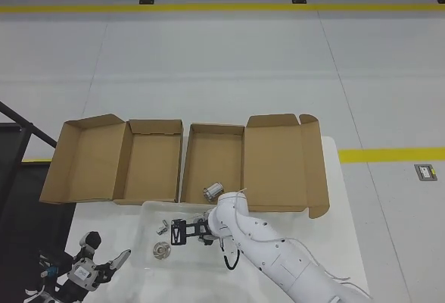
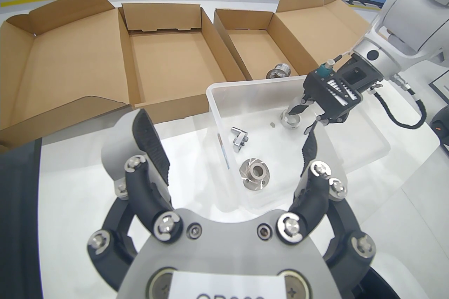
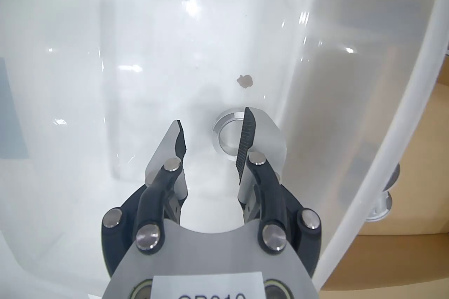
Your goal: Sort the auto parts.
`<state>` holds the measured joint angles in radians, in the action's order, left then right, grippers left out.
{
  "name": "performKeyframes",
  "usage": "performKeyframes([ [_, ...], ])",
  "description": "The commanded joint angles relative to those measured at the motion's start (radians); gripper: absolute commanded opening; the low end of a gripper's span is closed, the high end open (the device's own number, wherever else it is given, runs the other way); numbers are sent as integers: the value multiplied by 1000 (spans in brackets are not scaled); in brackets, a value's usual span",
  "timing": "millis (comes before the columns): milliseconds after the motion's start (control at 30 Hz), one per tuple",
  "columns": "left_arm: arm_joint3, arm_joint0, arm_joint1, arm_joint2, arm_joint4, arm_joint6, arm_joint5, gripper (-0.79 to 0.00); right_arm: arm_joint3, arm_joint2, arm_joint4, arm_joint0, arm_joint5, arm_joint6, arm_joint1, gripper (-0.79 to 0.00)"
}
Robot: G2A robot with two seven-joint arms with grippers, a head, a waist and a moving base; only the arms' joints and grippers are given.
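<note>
— What lies before you, biggest first?

— The white surface [image 1: 340, 235]; on it two open cardboard boxes side by side, the left box [image 1: 150, 163] and the right box [image 1: 215, 163]; just in front of them, nearer me, a clear bin [image 2: 245, 83].

— And your pincers?

— My right pincer [image 3: 213, 120] is down inside the bin, released, with nothing gripped; my left pincer [image 2: 224, 128] is spread wide and holds nothing, above the surface off the bin's left end.

— The parts?

— The flange [image 2: 254, 174] lies flat on the bin floor, hub up, near the left end; the pulley [image 2: 279, 72] lies on its side in the right box, near its front wall; the bracket [image 2: 238, 137] is near the flange on the boxes' side, apart from it; the ring [image 3: 226, 135] sits farther right, well apart from both, and one finger [image 3: 243, 135] of my right pincer hangs over its hole; whether it touches I cannot tell; a tiny brown chip [image 3: 245, 81] lies near the ring, on the bracket's side.
</note>
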<state>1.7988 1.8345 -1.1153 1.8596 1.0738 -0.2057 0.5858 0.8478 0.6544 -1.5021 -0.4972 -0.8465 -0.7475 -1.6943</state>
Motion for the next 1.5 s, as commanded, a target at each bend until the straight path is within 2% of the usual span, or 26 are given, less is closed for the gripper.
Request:
performKeyframes([
  [0,0,0,0,0,0,0,0,0,-22,-7,10,9,-3,2,-7,-419],
  [533,0,0,0,0,0,0,0,0,-169,-64,58,74,-32,26,-63,-403],
  [733,0,0,0,0,0,0,0,0,-177,-107,8,92,-89,98,-77,-394],
  [767,0,0,0,0,0,0,0,0,-177,-113,-5,94,-97,117,-77,-372],
  [833,0,0,0,0,0,0,0,0,-178,-123,-31,98,-104,156,-77,-357],
  [900,0,0,0,0,0,0,0,0,-186,-123,-50,99,-83,188,-75,-385],
  [1067,0,0,0,0,0,0,0,0,-208,-96,-43,94,-5,195,-69,-409],
  [1367,0,0,0,0,0,0,0,0,-134,-93,-114,69,-16,253,-44,-403],
  [1467,0,0,0,0,0,0,0,0,-116,-72,-127,53,21,249,-29,-403],
])
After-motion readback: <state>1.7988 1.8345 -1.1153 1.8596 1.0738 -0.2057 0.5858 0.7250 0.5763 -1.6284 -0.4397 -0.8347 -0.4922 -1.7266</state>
